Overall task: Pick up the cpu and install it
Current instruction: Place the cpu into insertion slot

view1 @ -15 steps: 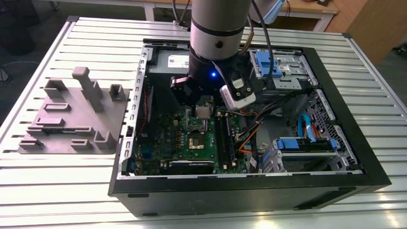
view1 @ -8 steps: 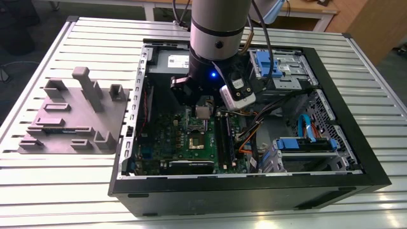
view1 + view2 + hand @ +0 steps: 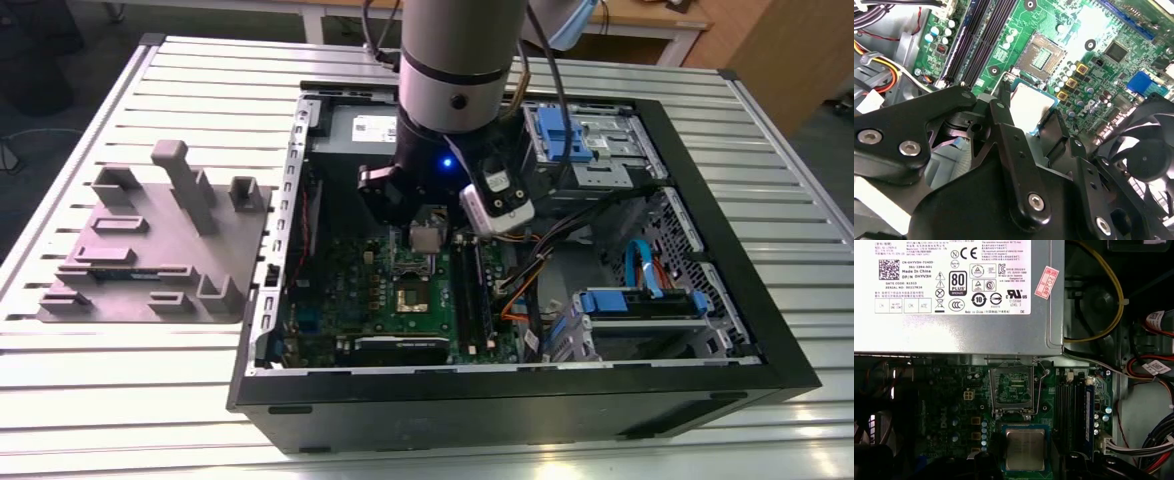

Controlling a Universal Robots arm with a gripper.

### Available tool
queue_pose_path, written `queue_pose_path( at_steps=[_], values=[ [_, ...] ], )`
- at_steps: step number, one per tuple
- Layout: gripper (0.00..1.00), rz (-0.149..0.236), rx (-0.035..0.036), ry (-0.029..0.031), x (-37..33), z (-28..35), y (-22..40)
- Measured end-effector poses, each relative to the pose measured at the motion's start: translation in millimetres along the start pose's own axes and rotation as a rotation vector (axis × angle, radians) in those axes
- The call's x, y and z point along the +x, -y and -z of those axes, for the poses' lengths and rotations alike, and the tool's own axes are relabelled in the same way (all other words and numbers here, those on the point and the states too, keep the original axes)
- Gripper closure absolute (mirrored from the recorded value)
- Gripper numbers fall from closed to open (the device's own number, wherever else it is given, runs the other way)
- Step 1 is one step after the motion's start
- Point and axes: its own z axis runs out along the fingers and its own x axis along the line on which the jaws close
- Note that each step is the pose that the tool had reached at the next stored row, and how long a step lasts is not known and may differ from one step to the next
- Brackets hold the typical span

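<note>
Hand point(image 3: 1030, 111) linkage is closest in the second wrist view, black links across the foreground. Its fingers point(image 3: 1004, 117) are pinched in on the cpu point(image 3: 1028, 102), gripping it by opposite edges, silver top up. Empty socket point(image 3: 1040, 56) sits just past it, contacts exposed. Memory slots point(image 3: 979, 35) on one side and fan point(image 3: 1149, 157) on the other, both near the links.

First wrist view: cpu point(image 3: 1025, 449) hangs over the motherboard point(image 3: 944, 405), seen offset from the socket point(image 3: 1013, 390), which shows between it and the power supply point(image 3: 954, 295). Chip edges look roughly square to the socket frame. Height above the board: can't tell.

Exterior view: arm point(image 3: 454, 60) reaches down into the open computer case point(image 3: 534, 410), which sits mid-counter point(image 3: 134, 410). The cpu point(image 3: 424, 238) is a small grey square under the wrist, above the board, roughly mid-case. Grey tray point(image 3: 147, 250) sits toward the counter's edge on the exterior view's left, apart from the case. Cables point(image 3: 534, 285) run just beside the hand.

Risks, my read: chip doesn't look lined up over the socket yet, so any offset or rotation error at set-down would land it crooked on the contacts and bend them. Edge grip is thin, so a bump on slots, fan or cables could shift or drop it.
</note>
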Motion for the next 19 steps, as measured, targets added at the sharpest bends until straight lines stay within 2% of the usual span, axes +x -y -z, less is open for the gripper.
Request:
queue_pose_path(
  at_steps=[8,19],
  values=[
    [0.53,0.000,0.0000,-0.0017,-0.2,-13.5,0.1],
    [0.53,0.000,-0.0004,-0.0016,-0.2,-15.5,0.1]
  ],
)
